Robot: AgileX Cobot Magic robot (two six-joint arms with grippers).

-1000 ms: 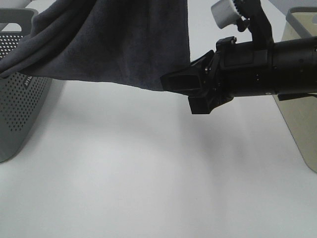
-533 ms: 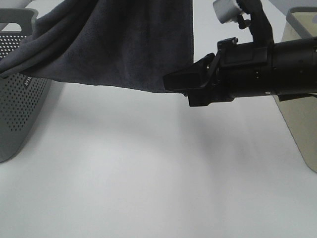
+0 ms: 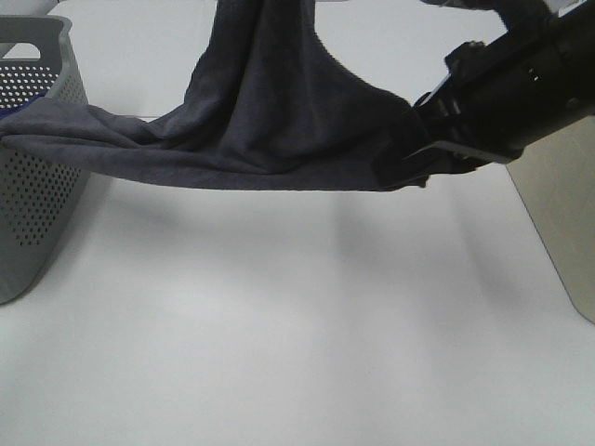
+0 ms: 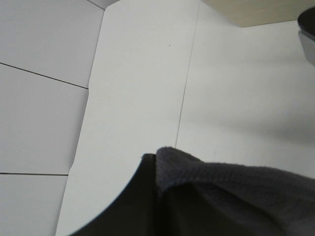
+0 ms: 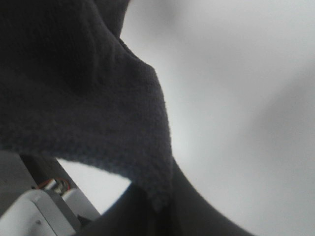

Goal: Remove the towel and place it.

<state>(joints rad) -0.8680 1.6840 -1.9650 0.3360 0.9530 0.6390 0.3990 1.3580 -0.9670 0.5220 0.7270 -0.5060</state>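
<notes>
Towel: the long dark charcoal-grey terry towel [image 3: 270, 130] hangs slung above the white table [image 3: 279, 325]. 1 end drapes over the rim of the perforated grey plastic basket [image 3: 37, 195], the middle climbs out of the top of the high view, and the other end runs to my right claw.
Right claw: my right claw [image 3: 402, 172] is clamped narrow on a towel edge, with the cloth bunched between its jaws.
Left claw: my left claw [image 4: 152, 172] shows only in its wrist view, pinched tight on a fold of towel well above the table.
Surroundings: a smooth beige basket [image 3: 558, 214] stands beside my right arm.
Stage: as I judge it, the towel is mostly lifted but 1 end is not yet clear of the grey basket.
Risk 1: the draped end could drag on the rim and tip or slide that basket if I pull sideways.
Risk 2: both grips are thin edge pinches, so the sagging weight could work the terry out of a claw.
Risk 3: my right arm could knock the beige basket.
</notes>
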